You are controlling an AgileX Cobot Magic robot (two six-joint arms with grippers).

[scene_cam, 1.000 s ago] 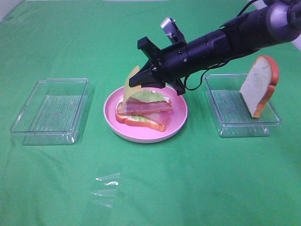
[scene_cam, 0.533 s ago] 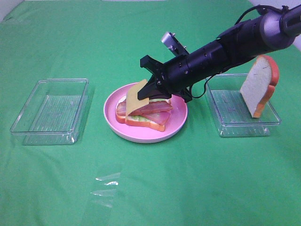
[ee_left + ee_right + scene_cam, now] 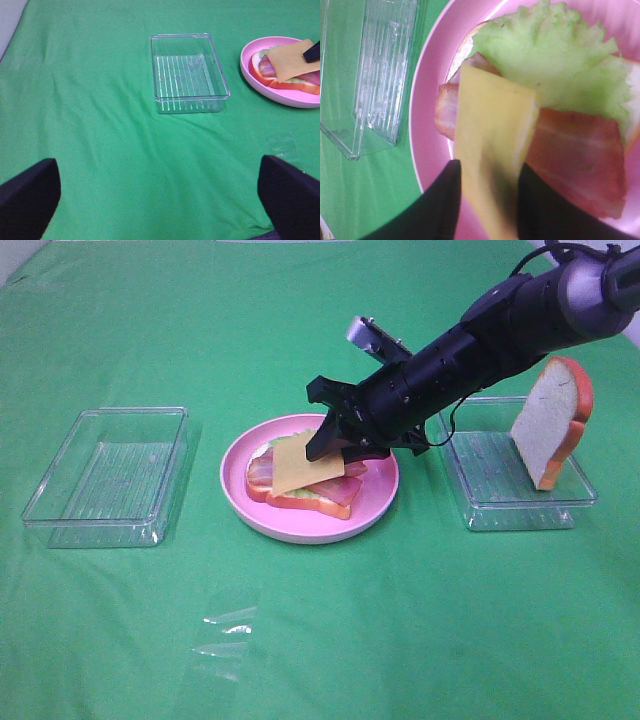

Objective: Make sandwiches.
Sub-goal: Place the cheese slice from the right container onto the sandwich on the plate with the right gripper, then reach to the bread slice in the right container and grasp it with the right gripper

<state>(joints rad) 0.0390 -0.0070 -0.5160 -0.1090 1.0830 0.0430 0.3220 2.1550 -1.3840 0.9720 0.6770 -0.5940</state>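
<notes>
Right pincer (image 3: 328,445) grips cheese (image 3: 300,462) over plate (image 3: 380,502).

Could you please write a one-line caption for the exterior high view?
Right tool lays a cheese slice onto the sandwich on the pink plate.

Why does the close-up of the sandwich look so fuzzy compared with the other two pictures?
The right wrist view sits very close, so the cheese slice, lettuce and right gripper blur softly. The exterior high view is sharp and evenly lit, with faint shadows beside the pink plate. The left wrist view is clear too; only its own dark fingers look soft.
</notes>
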